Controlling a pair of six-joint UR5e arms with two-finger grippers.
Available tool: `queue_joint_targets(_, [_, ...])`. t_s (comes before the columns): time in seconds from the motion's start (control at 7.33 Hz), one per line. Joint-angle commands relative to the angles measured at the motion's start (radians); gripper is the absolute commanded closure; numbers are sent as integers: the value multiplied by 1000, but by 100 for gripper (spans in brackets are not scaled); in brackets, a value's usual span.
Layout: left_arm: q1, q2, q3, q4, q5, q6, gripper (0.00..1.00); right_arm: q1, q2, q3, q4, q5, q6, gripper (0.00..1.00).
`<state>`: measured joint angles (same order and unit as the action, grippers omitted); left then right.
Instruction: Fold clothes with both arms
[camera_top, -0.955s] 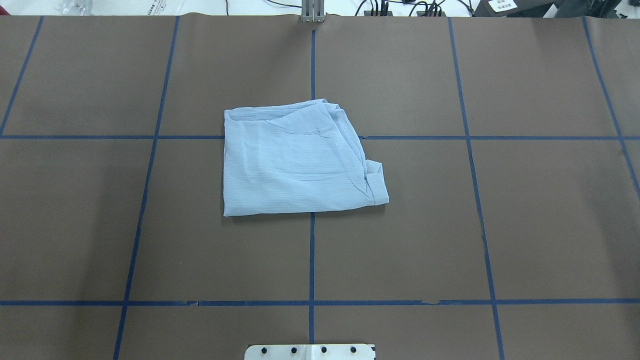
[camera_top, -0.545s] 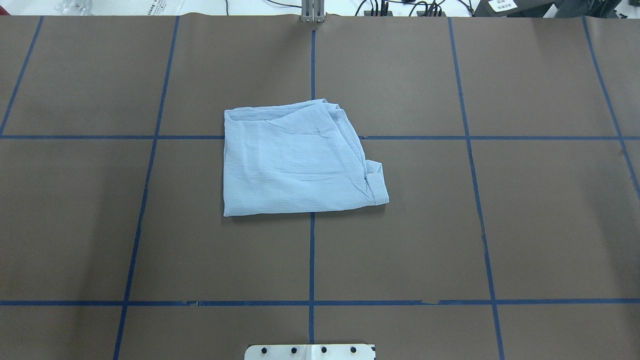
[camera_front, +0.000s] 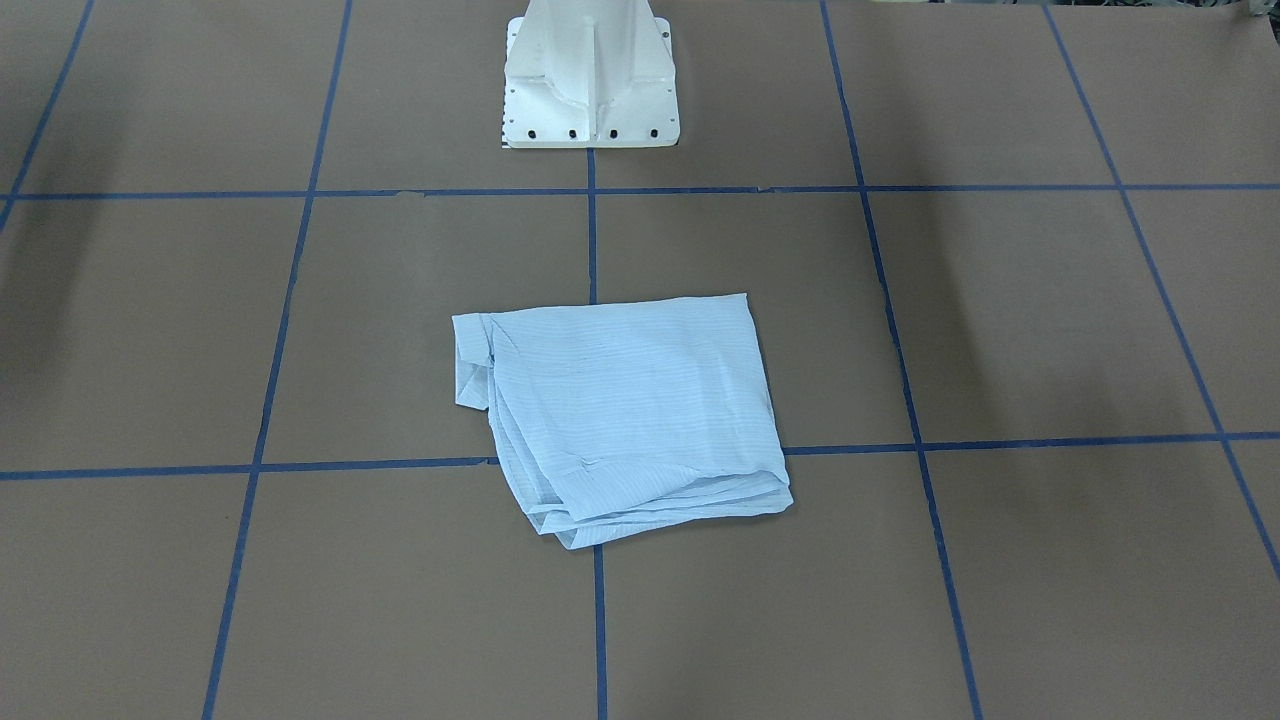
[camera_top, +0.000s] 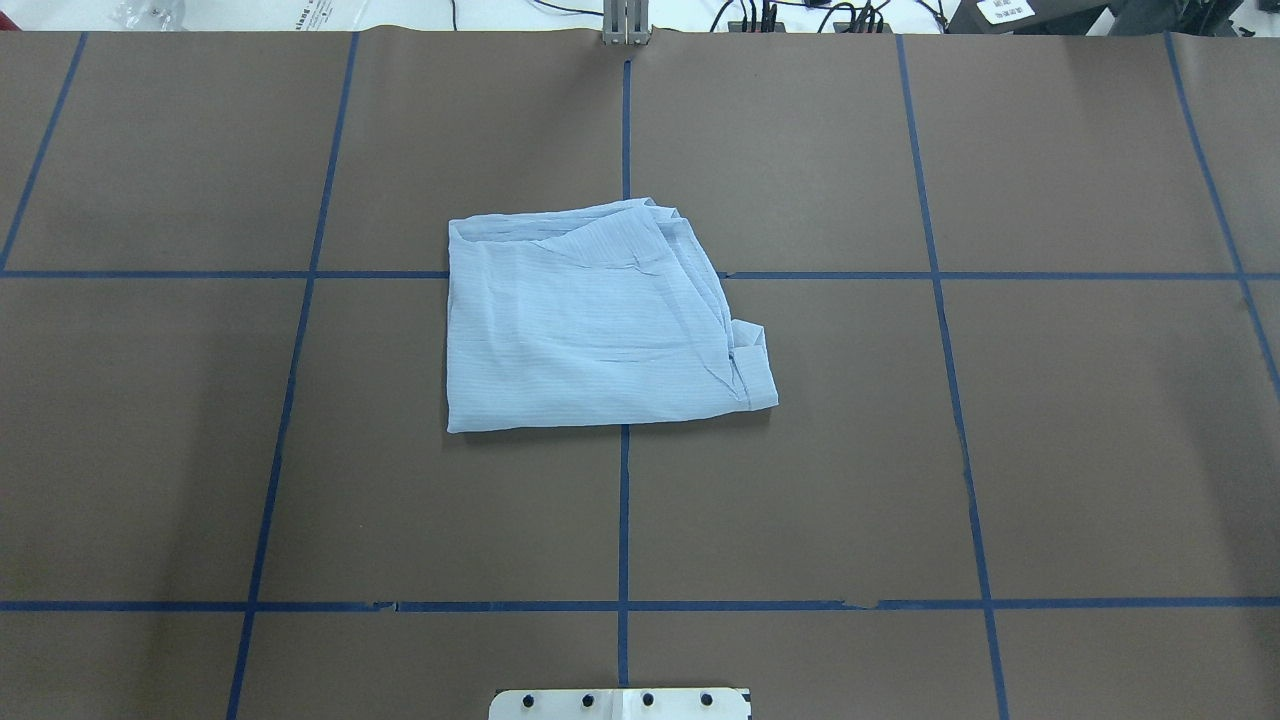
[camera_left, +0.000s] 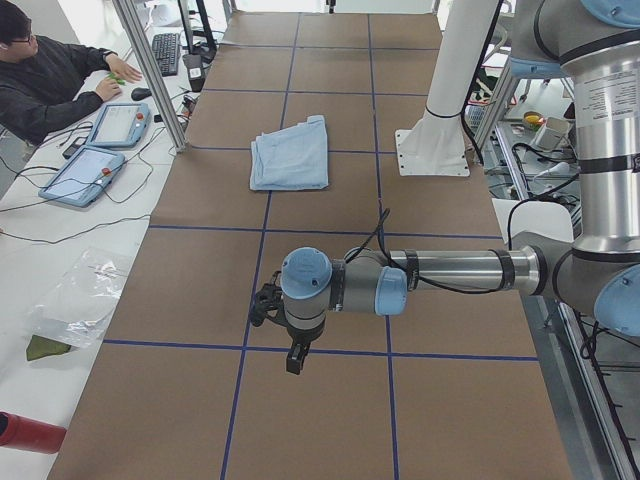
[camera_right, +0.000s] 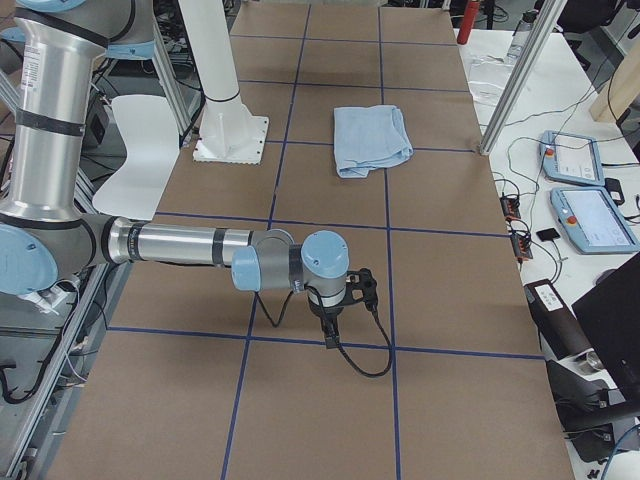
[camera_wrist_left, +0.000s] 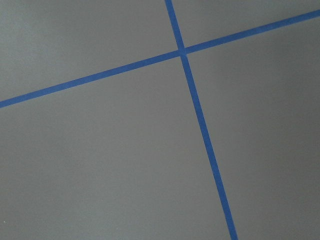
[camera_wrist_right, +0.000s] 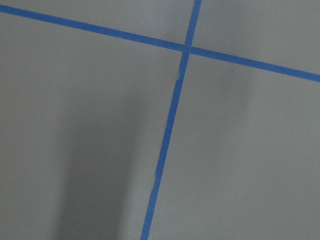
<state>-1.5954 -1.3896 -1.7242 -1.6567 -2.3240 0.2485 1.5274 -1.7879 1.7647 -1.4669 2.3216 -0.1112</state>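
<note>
Fingers (camera_left: 291, 362) of two grippers (camera_left: 292, 368) (camera_right: 329, 340); one shirt (camera_top: 590, 330)

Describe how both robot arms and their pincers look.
The silver-tubed left robot arm and matching right robot arm have grey joints with pale blue round caps. Loose black cables run to each wrist. The left pincer and right pincer are small and black. The left arm's upper tube bears small printing.

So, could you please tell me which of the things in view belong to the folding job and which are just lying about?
Job: shirt; left arm; right arm.
Lying about: pedestal; keyboard; plastic bag; red cylinder.
</note>
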Motion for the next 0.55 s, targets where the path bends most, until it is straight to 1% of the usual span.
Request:
queue_joint_targets(0.0, [0, 1, 0, 0, 0, 0, 0, -1, 5, 5, -26, -36, 53, 0])
queue_joint_targets(0.41, [0, 4, 2, 0, 0, 0, 0, 0, -4, 24, -12, -36, 45, 0])
